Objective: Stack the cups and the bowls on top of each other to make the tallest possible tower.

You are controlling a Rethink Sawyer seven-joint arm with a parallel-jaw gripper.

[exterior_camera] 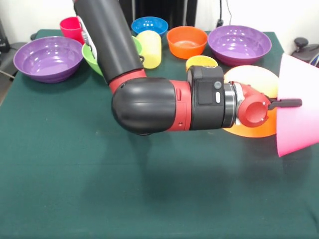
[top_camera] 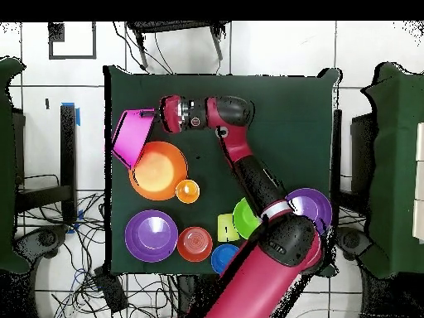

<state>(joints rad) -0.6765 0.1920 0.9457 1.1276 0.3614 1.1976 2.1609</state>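
My gripper is shut on the rim of the large pink bowl, holding it tipped on edge above the table at the right. In the overhead view the gripper and pink bowl sit just beside the large orange bowl. That orange bowl lies beyond my wrist. The small orange cup stands next to it. The pale yellow cup, green bowl, red cup, blue bowl, orange-red bowl and two purple bowls line the far side.
The green cloth table ends close to the pink bowl in the overhead view. My forearm crosses over the green bowl and hides part of it. Cables lie on the floor round the table.
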